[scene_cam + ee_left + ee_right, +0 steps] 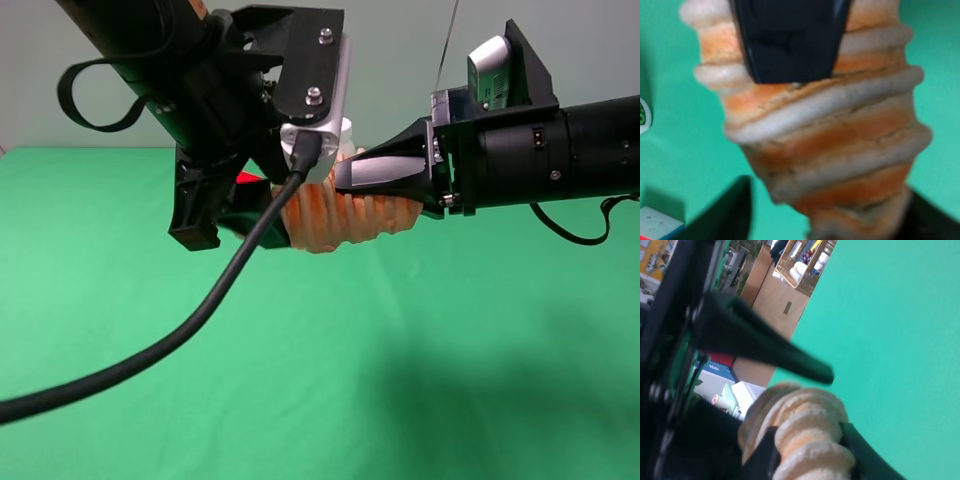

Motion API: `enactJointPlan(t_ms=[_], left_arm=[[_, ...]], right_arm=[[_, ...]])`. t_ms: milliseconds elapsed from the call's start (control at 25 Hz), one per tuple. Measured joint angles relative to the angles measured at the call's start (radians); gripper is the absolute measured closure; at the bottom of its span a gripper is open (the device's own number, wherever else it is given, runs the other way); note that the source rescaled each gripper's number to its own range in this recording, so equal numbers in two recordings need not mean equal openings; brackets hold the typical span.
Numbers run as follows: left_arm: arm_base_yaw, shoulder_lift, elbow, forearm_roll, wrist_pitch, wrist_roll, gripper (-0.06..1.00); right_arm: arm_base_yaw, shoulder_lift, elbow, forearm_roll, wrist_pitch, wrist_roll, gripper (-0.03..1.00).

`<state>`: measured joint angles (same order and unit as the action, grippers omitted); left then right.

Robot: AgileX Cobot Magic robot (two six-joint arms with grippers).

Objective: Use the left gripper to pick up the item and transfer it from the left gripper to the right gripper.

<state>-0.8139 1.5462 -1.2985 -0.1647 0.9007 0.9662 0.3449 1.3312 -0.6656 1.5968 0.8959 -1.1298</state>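
Up in the air over the green table, two arms are meeting nose to nose! The left hand points downward on the left of the high view, and its jaws stand apart. One black finger hangs clear of the item, and the left wrist view shows green table between that finger and the roll. The opposite finger sits close against the roll there, but it is too blurred to say whether it touches. Call that hand open, with the item's end between its fingers.

The right hand reaches in level from the right, and its grip is on. Its tapered fingers are closed on the item's other end. The left wrist view shows one glossy black finger lying flat across the ridges, and the right wrist view has the roll pinched from both sides.

The item itself is a pale ridged roll with orange-brown grooves. It lies roughly level between the two hands, well above the table.

A thick black cable runs down from the silver block on the left arm and sweeps off to the lower left. Down on the table, the left wrist view catches a corner of a puzzle cube, white on top with blue and red at the edge.
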Motion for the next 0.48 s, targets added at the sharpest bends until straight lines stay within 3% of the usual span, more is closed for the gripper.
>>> enactJointPlan(t_ms=[120, 480], left_arm=[[0.000, 0.000, 0.000, -0.023, -0.013, -0.003, 0.13], [0.000, 0.000, 0.000, -0.027, -0.007, -0.006, 0.07]], right_arm=[[0.000, 0.000, 0.000, 0.000, -0.001, 0.000, 0.90], [0.000, 0.000, 0.000, 0.000, -0.001, 0.000, 0.92]])
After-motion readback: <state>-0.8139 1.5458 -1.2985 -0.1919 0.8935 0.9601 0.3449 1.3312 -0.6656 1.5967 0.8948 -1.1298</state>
